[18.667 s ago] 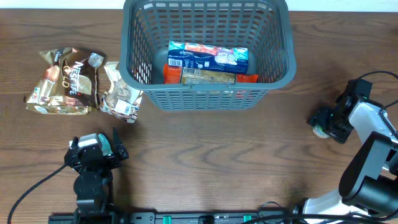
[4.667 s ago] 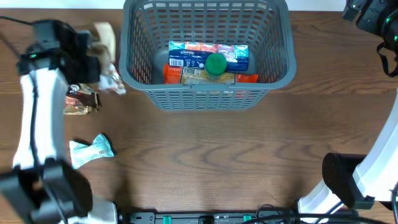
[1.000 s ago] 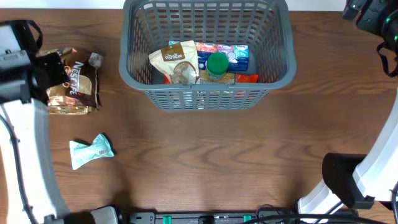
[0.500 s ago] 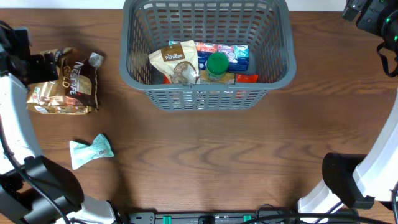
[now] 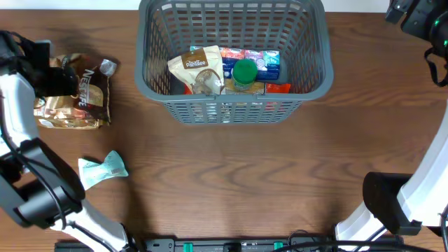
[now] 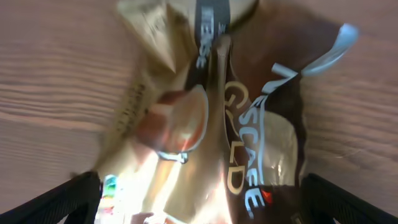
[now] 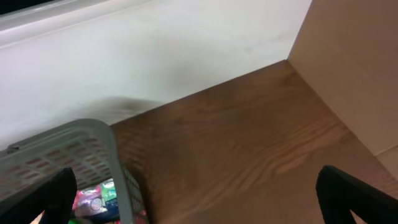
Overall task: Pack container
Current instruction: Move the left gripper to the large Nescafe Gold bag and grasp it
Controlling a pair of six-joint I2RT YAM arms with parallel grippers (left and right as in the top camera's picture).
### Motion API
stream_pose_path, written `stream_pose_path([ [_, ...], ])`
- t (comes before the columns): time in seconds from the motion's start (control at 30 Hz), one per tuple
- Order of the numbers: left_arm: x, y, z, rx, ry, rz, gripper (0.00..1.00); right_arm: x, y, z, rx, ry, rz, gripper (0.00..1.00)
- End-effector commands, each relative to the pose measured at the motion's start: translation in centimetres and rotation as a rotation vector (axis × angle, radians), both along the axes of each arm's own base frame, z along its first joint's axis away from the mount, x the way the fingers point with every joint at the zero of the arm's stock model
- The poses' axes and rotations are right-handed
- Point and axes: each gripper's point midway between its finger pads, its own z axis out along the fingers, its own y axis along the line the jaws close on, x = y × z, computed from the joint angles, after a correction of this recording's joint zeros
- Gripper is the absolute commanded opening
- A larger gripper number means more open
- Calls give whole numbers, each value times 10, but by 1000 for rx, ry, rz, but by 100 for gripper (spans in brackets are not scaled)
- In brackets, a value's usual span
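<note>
The container (image 5: 232, 103), a large dark grey lattice basket, stands at the table's far middle. It holds a beige packet (image 5: 194, 64), a blue tissue box (image 5: 260, 59), a green-capped bottle (image 5: 243, 71) and orange packets. A brown and gold Nescafe Gold bag (image 5: 84, 94) (image 6: 249, 124) lies at the far left. My left gripper (image 5: 57, 80) (image 6: 202, 211) hovers over the bag's left part, open, its fingers either side of the bag. High at the far right corner is my right gripper (image 5: 416, 17) (image 7: 199, 202), open and empty, with the container's corner (image 7: 93, 140) below it.
A small teal packet (image 5: 103, 170) lies on the wooden table (image 5: 245, 182) at the near left. A white wall (image 7: 155, 50) runs behind the table, and a beige panel (image 7: 354, 68) stands past its right edge.
My left gripper has moved right from beside the Nescafe bag to over its left part. The basket's contents and the right arm are unchanged.
</note>
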Motion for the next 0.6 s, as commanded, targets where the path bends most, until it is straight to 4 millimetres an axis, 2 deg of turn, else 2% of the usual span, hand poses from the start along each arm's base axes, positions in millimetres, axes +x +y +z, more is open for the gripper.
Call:
stream_pose_path([
  [0.0,4,-1,-19,-23,26,-15,98,-4,-2,6,7,-21,-13,99],
  [0.23,5,-1,-62,-63,95,-8,98,-4,-2,6,7,-21,-13,99],
  [0.57,0,-3,-105,-113,170,14,99,-4,-2,6,7,-21,-13,99],
])
